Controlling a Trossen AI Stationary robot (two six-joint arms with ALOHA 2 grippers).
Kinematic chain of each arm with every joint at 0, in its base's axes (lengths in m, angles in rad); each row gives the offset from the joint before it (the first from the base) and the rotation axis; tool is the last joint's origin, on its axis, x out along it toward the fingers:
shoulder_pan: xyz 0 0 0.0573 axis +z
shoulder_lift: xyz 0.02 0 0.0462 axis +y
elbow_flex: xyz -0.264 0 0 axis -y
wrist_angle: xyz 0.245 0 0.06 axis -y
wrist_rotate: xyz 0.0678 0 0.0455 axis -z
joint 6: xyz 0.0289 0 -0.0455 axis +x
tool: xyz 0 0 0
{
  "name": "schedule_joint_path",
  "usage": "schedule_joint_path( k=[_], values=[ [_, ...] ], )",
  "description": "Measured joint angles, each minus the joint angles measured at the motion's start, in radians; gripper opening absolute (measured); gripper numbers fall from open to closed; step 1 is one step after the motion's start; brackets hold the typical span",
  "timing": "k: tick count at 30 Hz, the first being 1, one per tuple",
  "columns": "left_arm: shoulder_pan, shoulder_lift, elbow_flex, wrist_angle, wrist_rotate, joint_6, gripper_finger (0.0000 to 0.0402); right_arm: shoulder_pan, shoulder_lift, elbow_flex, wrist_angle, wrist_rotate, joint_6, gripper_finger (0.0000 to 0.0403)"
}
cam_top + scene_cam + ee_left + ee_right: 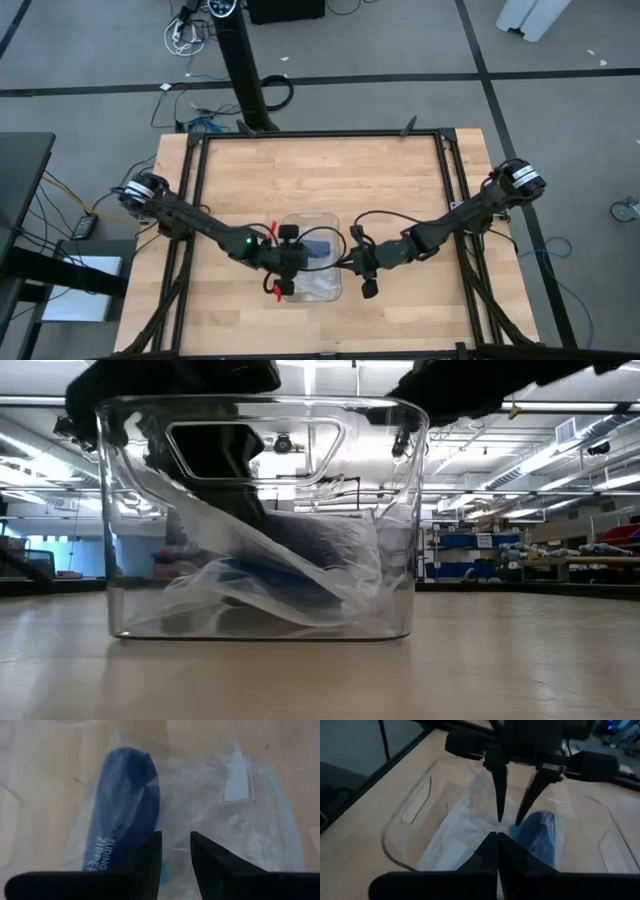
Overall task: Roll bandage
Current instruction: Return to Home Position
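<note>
The dark navy bandage [125, 805], a compact roll, lies inside a clear plastic bag [225, 820]. The bag lies in a clear plastic bin [300, 216] on the wooden table. The roll also shows in the right wrist view [540, 835] and the low view [310, 540]. My left gripper [509, 823] points down into the bin. Its fingers are a little apart, with their tips at the bag next to the roll. My right gripper [497, 837] is shut, just at the bin's right side, and points toward the left gripper's tips. My left gripper comes from above with its fingertips [502, 820] at the bag's film [176, 827] beside the roll; whether they touch it, I cannot tell. My right gripper's shut tips are over the bag's edge; whether they touch it, I cannot tell.
The bin's upright walls [410, 510] and their handle cut-outs [255, 450] enclose the bag. A pale rectangular patch [237, 782] shows on the bag. A dark metal frame [320, 135] runs around the table. Bare wood lies on the far side of the bin.
</note>
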Motion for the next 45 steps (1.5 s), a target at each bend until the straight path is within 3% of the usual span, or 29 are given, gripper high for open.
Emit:
schedule_joint_path(
  k=[10,15,21,26,31,38,45],
  values=[
    [0.009,-0.112,-0.002,0.099,0.037,0.169,0.0107,-0.067,-0.052,-0.162,0.284,-0.106,-0.088,0.0001],
    [0.022,-0.182,-0.063,0.120,0.035,0.169,0.0107,-0.178,-0.050,-0.179,0.275,-0.102,-0.022,0.0001],
    [0.076,-0.322,-0.308,0.305,0.028,0.085,0.0106,-0.299,-0.039,-0.179,0.218,-0.100,0.019,0.0000],
    [0.112,-0.436,-0.443,0.430,0.036,0.059,0.0106,-0.355,-0.039,-0.179,0.201,-0.177,0.023,0.0000],
    [0.158,-0.454,-0.508,0.450,0.029,0.053,0.0106,-0.410,-0.039,-0.179,0.192,-0.223,0.009,0.0000],
    [0.226,-0.454,-0.582,0.605,0.034,0.072,0.0106,-0.471,-0.039,-0.179,0.175,-0.285,-0.013,0.0000],
    [0.288,-0.489,-0.578,0.625,0.129,0.115,0.0106,-0.465,-0.104,-0.181,0.171,-0.303,-0.078,0.0000]
  ],
)
